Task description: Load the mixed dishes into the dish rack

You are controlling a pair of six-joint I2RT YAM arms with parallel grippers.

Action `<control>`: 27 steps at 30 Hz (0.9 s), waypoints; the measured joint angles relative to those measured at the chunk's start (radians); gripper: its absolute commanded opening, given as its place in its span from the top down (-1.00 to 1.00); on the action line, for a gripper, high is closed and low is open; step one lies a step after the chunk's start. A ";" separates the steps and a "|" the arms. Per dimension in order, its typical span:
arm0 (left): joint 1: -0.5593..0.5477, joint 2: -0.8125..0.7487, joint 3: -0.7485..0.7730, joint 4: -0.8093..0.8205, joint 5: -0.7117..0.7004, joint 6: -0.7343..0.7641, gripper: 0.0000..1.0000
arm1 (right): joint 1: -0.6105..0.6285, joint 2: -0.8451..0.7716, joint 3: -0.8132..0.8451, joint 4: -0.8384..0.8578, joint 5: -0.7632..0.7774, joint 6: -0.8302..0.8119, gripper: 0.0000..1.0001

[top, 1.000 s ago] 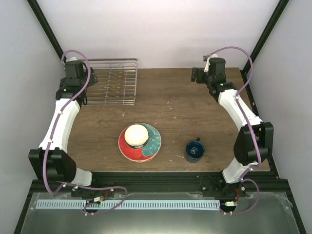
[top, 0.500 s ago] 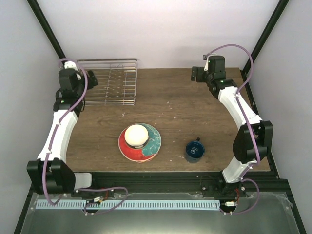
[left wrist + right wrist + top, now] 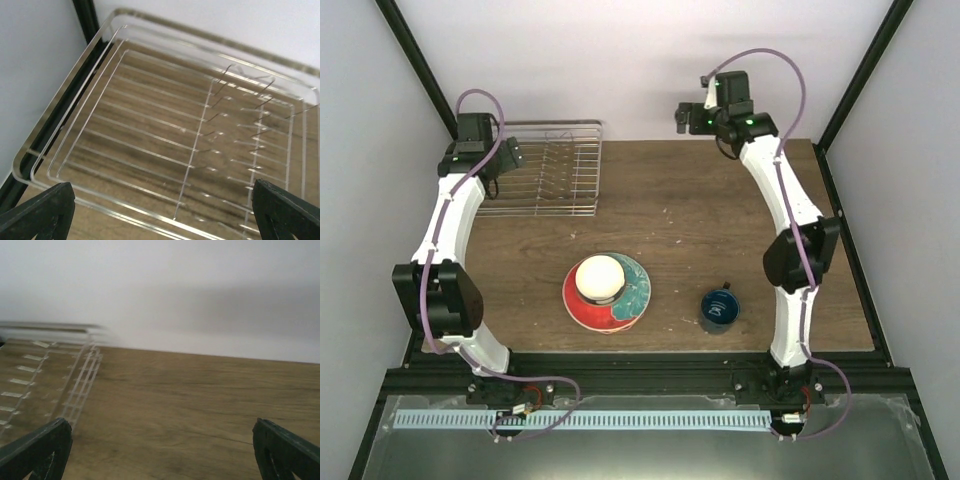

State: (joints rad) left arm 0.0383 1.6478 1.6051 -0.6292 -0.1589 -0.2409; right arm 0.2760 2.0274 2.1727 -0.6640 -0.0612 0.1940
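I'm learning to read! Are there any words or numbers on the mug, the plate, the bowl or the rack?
No text can be read in any view.
On the dark blue mug: a pale mark, too small to read.
On the red-and-teal plate, the cream bowl and the dish rack: no writing shows.

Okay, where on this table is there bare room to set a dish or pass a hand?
Bare wood: right of the rack to the table's right edge, and between rack and plate. The rack is empty. Tighter: between plate and mug, and the rack's left end by the left fingers.
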 measured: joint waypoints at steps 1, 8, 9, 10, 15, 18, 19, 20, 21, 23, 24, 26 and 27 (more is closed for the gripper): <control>0.002 0.010 0.007 -0.020 -0.008 -0.005 -0.96 | 0.008 0.024 0.025 -0.008 -0.019 0.006 -1.00; 0.024 0.024 -0.002 -0.080 -0.026 -0.040 -0.91 | 0.054 0.151 0.047 -0.047 -0.179 0.055 -1.00; 0.027 0.027 -0.012 -0.075 -0.017 -0.043 -0.91 | 0.059 0.162 0.042 -0.046 -0.188 0.054 -0.99; 0.029 0.033 -0.022 -0.071 -0.006 -0.047 -0.90 | 0.066 0.174 0.036 -0.048 -0.200 0.054 -1.00; 0.025 0.121 -0.039 -0.034 0.068 -0.058 -0.90 | 0.092 0.197 0.018 -0.053 -0.230 0.048 -1.00; 0.014 0.198 -0.023 -0.025 0.089 -0.062 -0.90 | 0.097 0.195 -0.014 -0.045 -0.230 0.038 -0.99; 0.013 0.206 -0.009 -0.026 0.090 -0.062 -0.90 | 0.097 0.190 -0.039 -0.043 -0.227 0.033 -1.00; 0.003 0.251 0.009 -0.026 0.092 -0.062 -0.90 | 0.098 0.185 -0.061 -0.047 -0.221 0.028 -1.00; -0.004 0.280 0.032 -0.027 0.092 -0.062 -0.90 | 0.099 0.182 -0.082 -0.048 -0.214 0.024 -1.00; -0.017 0.339 0.091 -0.030 0.092 -0.062 -0.89 | 0.099 0.174 -0.121 -0.055 -0.195 0.013 -1.00; -0.021 0.362 0.115 -0.028 0.091 -0.062 -0.89 | 0.099 0.171 -0.134 -0.061 -0.183 0.007 -1.00; -0.030 0.396 0.156 -0.031 0.085 -0.062 -0.90 | 0.098 0.160 -0.161 -0.066 -0.160 -0.002 -1.00; -0.032 0.409 0.171 -0.031 0.081 -0.062 -0.90 | 0.098 0.153 -0.171 -0.069 -0.150 -0.004 -1.00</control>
State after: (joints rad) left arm 0.0063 2.0563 1.7760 -0.6601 -0.0776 -0.3031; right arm 0.3737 2.1803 2.0014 -0.7326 -0.2115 0.1902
